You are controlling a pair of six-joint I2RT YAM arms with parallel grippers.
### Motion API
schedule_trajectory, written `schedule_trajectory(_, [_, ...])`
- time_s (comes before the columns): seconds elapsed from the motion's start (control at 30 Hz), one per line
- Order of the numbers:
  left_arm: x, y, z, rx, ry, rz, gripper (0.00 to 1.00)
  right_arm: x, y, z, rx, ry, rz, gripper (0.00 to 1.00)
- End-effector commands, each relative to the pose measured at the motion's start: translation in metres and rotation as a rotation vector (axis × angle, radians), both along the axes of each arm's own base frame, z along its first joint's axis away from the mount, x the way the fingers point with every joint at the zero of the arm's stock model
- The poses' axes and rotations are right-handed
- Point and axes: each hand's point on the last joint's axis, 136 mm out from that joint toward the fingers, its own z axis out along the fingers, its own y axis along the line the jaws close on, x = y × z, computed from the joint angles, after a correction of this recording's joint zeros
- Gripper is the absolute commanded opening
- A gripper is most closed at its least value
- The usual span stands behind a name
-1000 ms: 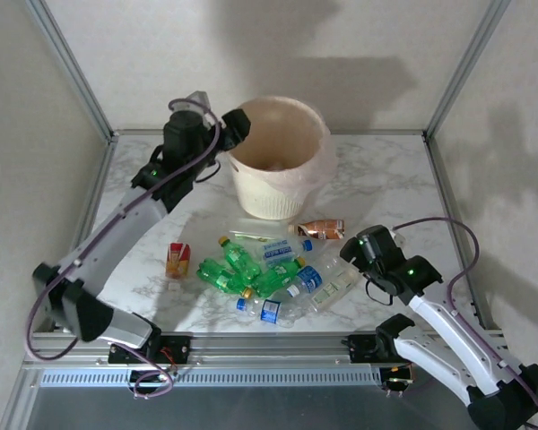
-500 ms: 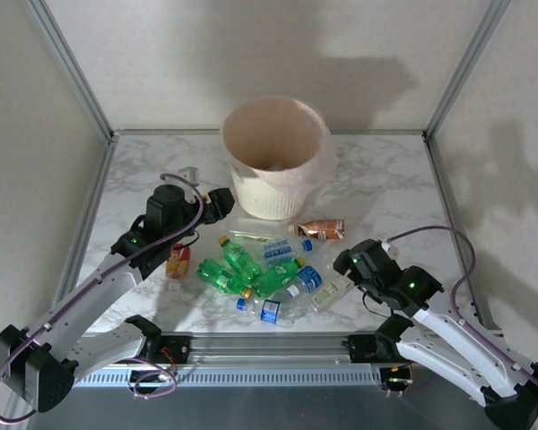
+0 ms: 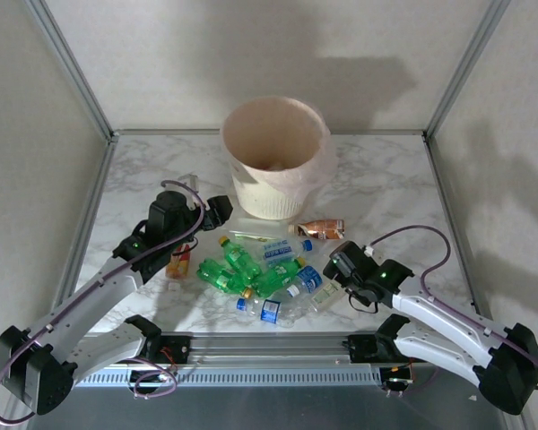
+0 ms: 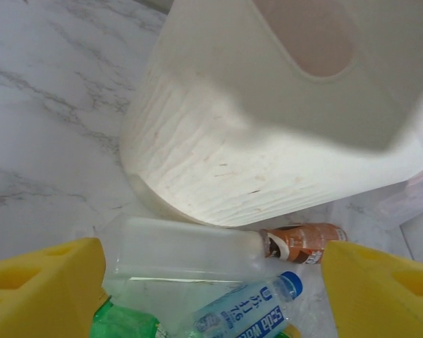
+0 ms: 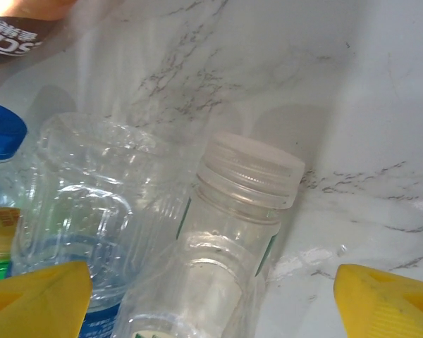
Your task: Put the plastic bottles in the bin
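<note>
At far left of the overhead view I read one red-label bottle (image 3: 177, 260) lying apart from the rest, partly under the left arm. The left gripper (image 3: 219, 211) hangs just left of the bin's foot, jaws released and holding nothing. Its wrist view shows the yellow pads (image 4: 42, 289) spread wide over a clear bottle (image 4: 183, 253) that lies against the bin's base. The bin (image 3: 269, 193) stands upright at centre rear of the marble table (image 3: 386, 179). The plastic bottles (image 3: 264, 269) lie heaped on the table in front of it, green ones to the left and blue-labelled ones to the right. A copper-brown bottle (image 3: 323, 228) lies on its side near the bin's right foot. The right gripper (image 3: 334, 266) sits low at the heap's right edge, jaws released. A white-capped bottle (image 5: 247, 204) lies between its spread pads, not gripped.
</note>
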Motion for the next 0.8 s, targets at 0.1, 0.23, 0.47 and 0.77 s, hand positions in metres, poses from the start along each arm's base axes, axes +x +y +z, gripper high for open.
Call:
schedule_trajectory(0.1, [0.001,0.006,-0.011,0.032,0.011,0.026,0.8,-0.011,0.004,-0.024,0.019,0.057,0.017,0.88])
schedule_trajectory(0.23, [0.003,0.006,-0.014,0.039,0.018,0.03,0.79,-0.011,0.011,-0.025,0.042,0.055,0.045,0.89])
schedule_trajectory(0.47, [0.005,0.01,-0.015,0.043,0.012,0.048,0.79,-0.012,0.014,-0.033,0.017,0.09,0.069,0.9])
schedule_trajectory(0.77, [0.006,0.014,-0.014,0.049,0.012,0.046,0.79,-0.014,0.009,-0.038,-0.001,0.104,0.035,0.79])
